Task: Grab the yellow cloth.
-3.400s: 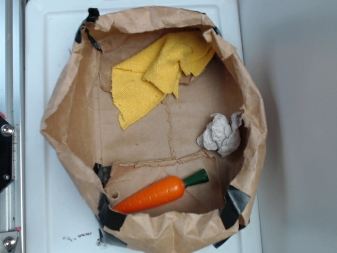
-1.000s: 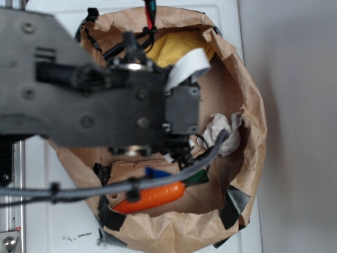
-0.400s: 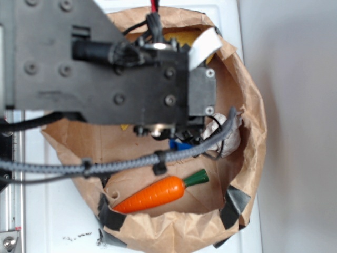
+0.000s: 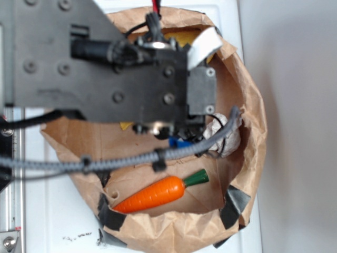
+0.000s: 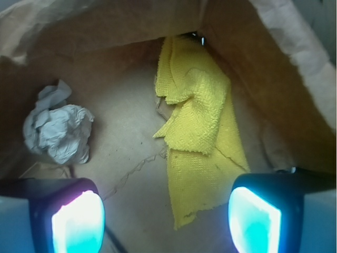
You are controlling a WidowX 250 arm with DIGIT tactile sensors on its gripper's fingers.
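The yellow cloth (image 5: 202, 132) lies crumpled on the floor of the brown paper bag (image 5: 105, 26), against its far wall, with its lower corner reaching between the gripper (image 5: 166, 219) fingers. The gripper is spread wide and holds nothing. Over the last few seconds the arm (image 4: 105, 68) has swung in over the bag and now hardly moves, so it looks settled above the cloth and ready to descend. The crumpled paper wad (image 5: 58, 129) sits well apart to one side; the toy carrot (image 4: 158, 193) rests near the bag's front edge.
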